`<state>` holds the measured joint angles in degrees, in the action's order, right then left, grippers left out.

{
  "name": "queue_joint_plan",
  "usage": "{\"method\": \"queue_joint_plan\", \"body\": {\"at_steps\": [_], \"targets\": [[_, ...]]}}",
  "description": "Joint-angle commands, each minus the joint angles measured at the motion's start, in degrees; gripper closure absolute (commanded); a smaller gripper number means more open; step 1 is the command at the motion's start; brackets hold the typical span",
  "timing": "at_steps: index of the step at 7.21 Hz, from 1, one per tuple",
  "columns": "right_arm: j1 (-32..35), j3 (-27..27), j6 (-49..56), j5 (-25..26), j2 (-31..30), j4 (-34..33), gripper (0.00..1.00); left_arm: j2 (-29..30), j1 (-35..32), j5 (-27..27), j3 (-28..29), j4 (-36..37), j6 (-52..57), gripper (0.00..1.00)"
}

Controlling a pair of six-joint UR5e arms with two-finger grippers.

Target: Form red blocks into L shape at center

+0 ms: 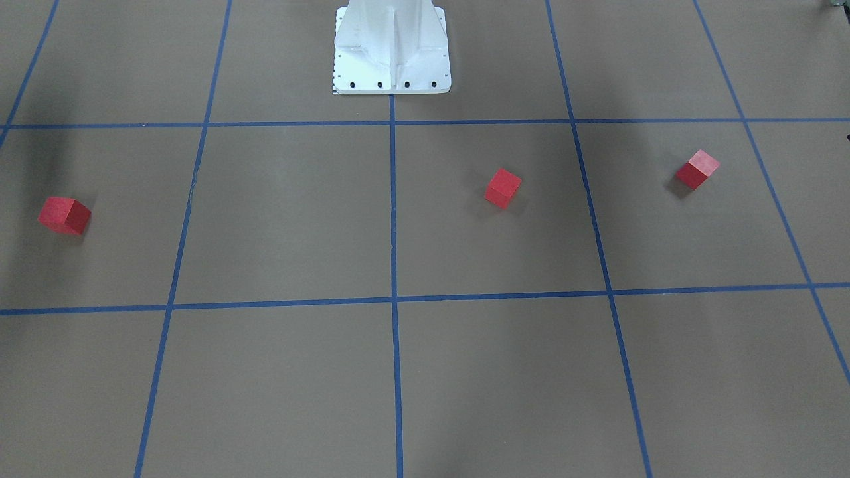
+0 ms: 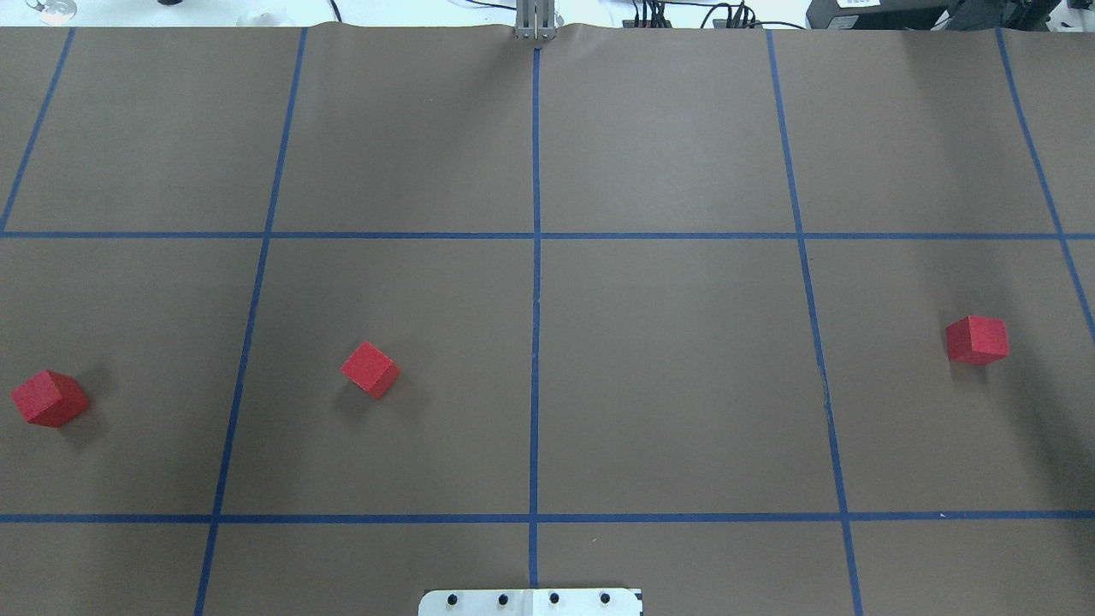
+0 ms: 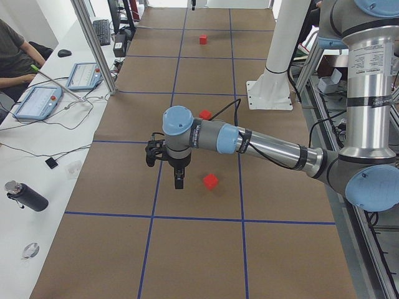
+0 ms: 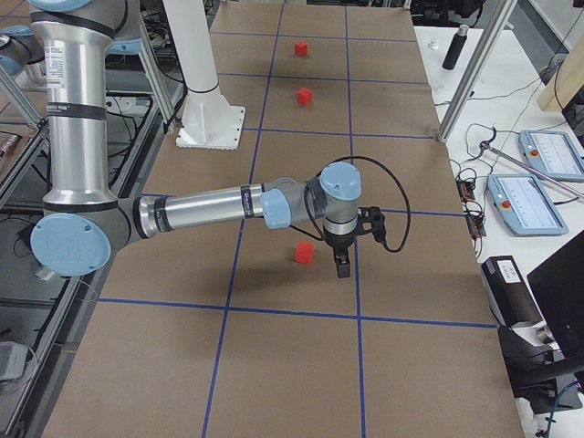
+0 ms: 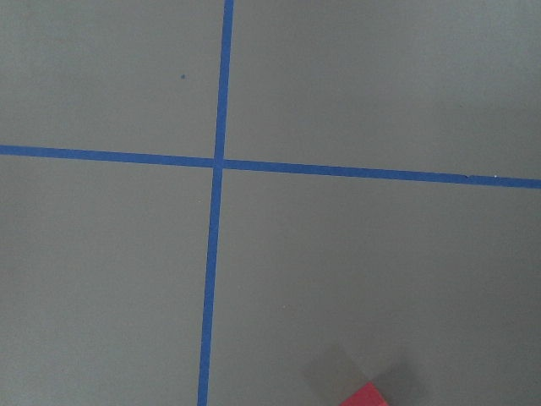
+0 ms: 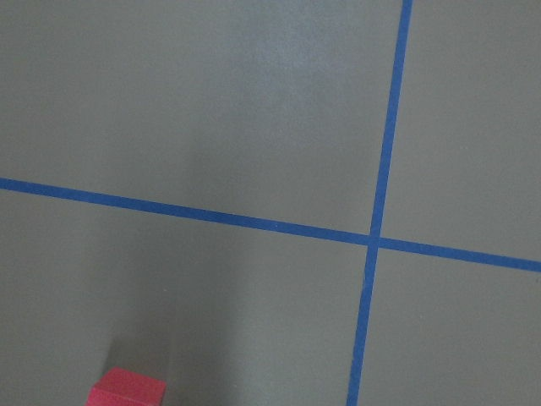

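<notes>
Three red blocks lie apart on the brown gridded table. One block [image 2: 51, 399] [image 1: 697, 170] [image 3: 211, 181] is at my far left, one [image 2: 370, 370] [image 1: 503, 188] [image 3: 205, 114] left of centre, one [image 2: 977, 340] [image 1: 64, 216] [image 4: 304, 253] at my right. My left gripper [image 3: 179, 180] hangs above the table beside the far-left block, whose corner shows in the left wrist view [image 5: 365, 396]. My right gripper [image 4: 342, 266] hangs beside the right block, which shows in the right wrist view [image 6: 127, 391]. I cannot tell whether either gripper is open or shut.
The white robot pedestal [image 1: 392, 50] stands at the table's near-robot edge on the centre line. Blue tape lines [image 2: 535, 257] mark the grid. Operator desks with pendants [image 3: 37, 99] and a dark bottle [image 3: 28, 196] lie beyond the table's far edge.
</notes>
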<state>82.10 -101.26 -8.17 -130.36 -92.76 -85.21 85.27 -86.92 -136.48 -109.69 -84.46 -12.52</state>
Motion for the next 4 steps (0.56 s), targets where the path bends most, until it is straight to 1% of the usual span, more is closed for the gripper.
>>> {"method": "queue_joint_plan", "body": {"at_steps": [1, 3, 4], "targets": [[0.1, -0.8, 0.3, -2.2, -2.5, 0.1, 0.01, -1.7, 0.1, 0.0, 0.3, 0.0, 0.0, 0.00], [0.2, -1.1, -0.1, -2.3, -3.8, 0.1, 0.01, -4.1, 0.0, 0.1, 1.2, -0.4, 0.0, 0.00], [0.2, -0.5, -0.2, -2.0, -4.1, 0.0, 0.01, -4.4, 0.1, 0.1, 1.4, -0.4, 0.0, 0.00]]}}
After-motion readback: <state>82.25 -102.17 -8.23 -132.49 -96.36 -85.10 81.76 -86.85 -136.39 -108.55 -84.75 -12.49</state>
